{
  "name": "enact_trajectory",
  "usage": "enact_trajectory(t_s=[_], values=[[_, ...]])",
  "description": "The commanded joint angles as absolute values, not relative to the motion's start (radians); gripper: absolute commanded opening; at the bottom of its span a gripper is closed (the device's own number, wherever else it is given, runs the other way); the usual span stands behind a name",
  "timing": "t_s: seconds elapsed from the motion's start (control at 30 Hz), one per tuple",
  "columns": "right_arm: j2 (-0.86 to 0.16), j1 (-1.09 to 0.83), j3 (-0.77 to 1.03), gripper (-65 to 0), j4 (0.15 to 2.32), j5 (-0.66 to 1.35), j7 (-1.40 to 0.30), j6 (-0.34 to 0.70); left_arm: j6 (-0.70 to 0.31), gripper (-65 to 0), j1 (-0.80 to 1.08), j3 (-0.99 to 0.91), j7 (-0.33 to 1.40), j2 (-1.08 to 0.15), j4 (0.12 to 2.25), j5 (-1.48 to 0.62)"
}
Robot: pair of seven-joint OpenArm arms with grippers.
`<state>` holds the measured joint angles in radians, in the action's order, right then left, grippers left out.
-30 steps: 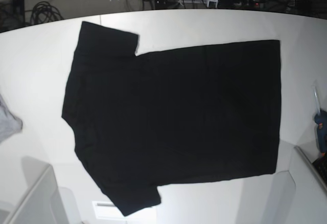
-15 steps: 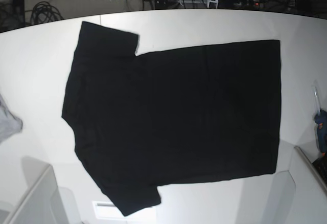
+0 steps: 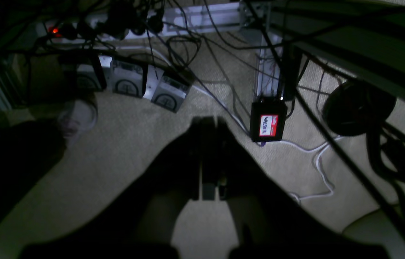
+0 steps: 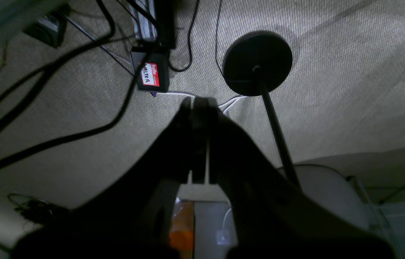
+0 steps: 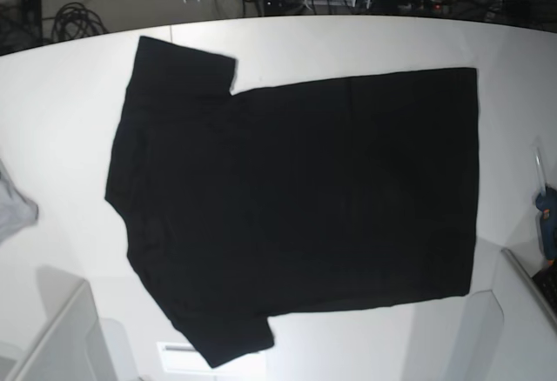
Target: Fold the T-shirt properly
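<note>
One black T-shirt (image 5: 296,203) spread flat on white table (image 5: 70,111), plain side up, print hidden beneath. Grey cloth (image 5: 13,207) cut off at left edge. Both arms partly visible at top edge of base view. Left gripper (image 3: 207,124) clenched, grasping nothing, dark against carpet. Right gripper (image 4: 198,104) likewise clenched and empty, near one round black stand base (image 4: 257,61).
</note>
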<state>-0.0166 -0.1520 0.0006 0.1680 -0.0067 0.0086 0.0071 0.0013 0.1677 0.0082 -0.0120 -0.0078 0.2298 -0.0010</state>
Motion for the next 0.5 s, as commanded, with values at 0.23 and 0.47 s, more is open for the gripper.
enact_trajectory(t_s=[0.23, 0.47], values=[[-0.061, -0.381, 0.110, -65.0, 0.489, 0.033, -0.027, -0.001, 0.005, -65.0, 0.397, 0.012, -0.007, -0.077, 0.532, -0.005], [-0.056, -0.596, 0.214, -65.0, 0.854, 0.035, -0.114, -0.001, 0.005, -65.0, 0.593, -0.002, -0.007, -0.127, 0.799, -0.008]])
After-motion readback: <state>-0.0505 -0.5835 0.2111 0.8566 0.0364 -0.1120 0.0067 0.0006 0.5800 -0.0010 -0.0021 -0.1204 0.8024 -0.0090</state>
